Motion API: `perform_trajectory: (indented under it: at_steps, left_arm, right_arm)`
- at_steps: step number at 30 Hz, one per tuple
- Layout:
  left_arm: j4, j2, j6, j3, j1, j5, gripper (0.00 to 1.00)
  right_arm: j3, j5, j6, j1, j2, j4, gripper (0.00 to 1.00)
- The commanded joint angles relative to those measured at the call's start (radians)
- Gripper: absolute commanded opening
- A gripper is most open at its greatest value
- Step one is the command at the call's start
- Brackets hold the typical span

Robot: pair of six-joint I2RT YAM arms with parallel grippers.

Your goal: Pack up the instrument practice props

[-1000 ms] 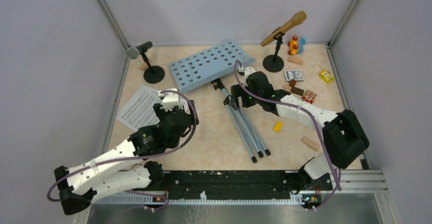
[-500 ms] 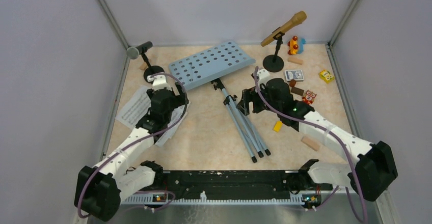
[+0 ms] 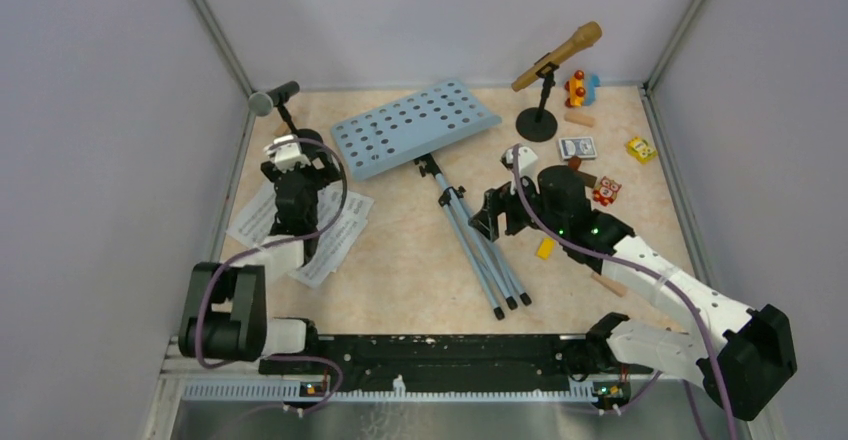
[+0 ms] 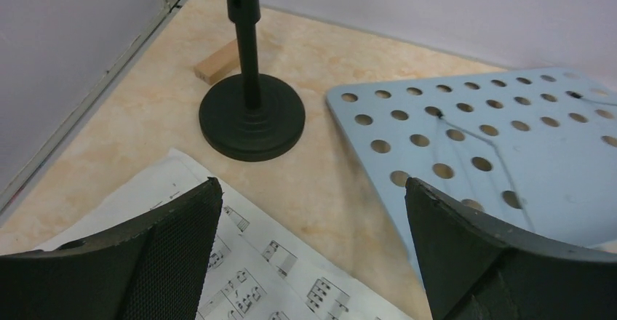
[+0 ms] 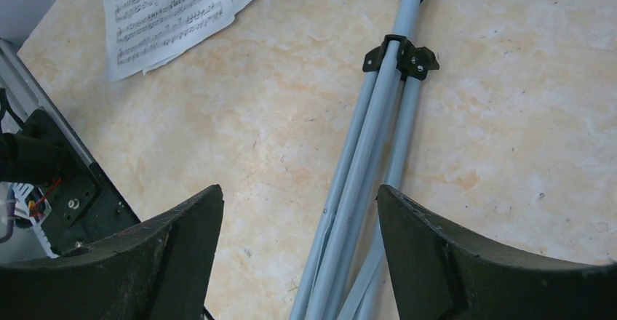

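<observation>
Step in hand: an early approach, by my reading; the left arm is reaching for a prop, the right is hovering nearly still, and nothing is lifted.
Left gripper [image 4: 311, 189]: jaws spread wide and empty, hovering over the white music sheets [image 4: 276, 262], aimed at the black round-based mic holder [image 4: 251, 116] just ahead.
Right gripper [image 5: 298, 193]: jaws wide apart and empty, poised above the folded grey tripod legs [image 5: 364, 189], not touching them.
Music stand: lies flat mid-table, its light blue hole-punched desk [image 3: 415, 128] toward the back wall and its legs pointing to the near edge.
Microphones: the black microphone [image 3: 273, 98] sits tilted in its holder at the back left; the gold microphone [image 3: 558, 55] stands in a second holder [image 3: 538, 123] at the back right.
Next move: probably lower each gripper and close it, the left on the holder's thin post, the right across the bundled legs; no packing container is in view.
Surface: beige marbled tabletop [image 3: 400, 280], with a wooden block [image 4: 218, 68] behind the left holder, and small toys and a box of playing cards [image 3: 577, 147] at the right.
Room: plain pale grey walls on three sides, with metal framing at the corners.
</observation>
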Motion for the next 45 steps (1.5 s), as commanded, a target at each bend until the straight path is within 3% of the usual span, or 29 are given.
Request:
perform_trajectory:
  at_steps: [1, 7, 20, 34, 36, 42, 45]
  left_arm:
    - [0.270, 0.159, 0.067, 0.024, 0.068, 0.070, 0.99]
    - [0.414, 0.387, 0.084, 0.127, 0.167, 0.189, 0.97]
    - [0.534, 0.757, 0.064, 0.407, 0.261, 0.350, 0.87]
    - [0.482, 0.973, 0.038, 0.689, 0.279, 0.383, 0.81]
    - [0.464, 0.995, 0.037, 0.731, 0.279, 0.390, 0.73]
    - [0.431, 1.005, 0.058, 0.775, 0.282, 0.430, 0.33]
    - [0.443, 0.988, 0.070, 0.754, 0.285, 0.468, 0.03]
  right_arm:
    - [-0.006, -0.034, -0.031, 0.004, -0.021, 0.017, 0.76]
    - [0.000, -0.048, -0.058, 0.004, 0.000, 0.018, 0.76]
    - [0.015, -0.049, -0.084, 0.004, 0.094, 0.069, 0.76]
    - [0.032, -0.033, -0.105, 0.004, 0.135, 0.061, 0.75]
    - [0.033, -0.031, -0.109, 0.004, 0.132, 0.053, 0.75]
    - [0.025, -0.023, -0.100, 0.004, 0.116, 0.046, 0.75]
    - [0.015, -0.023, -0.093, 0.004, 0.103, 0.043, 0.74]
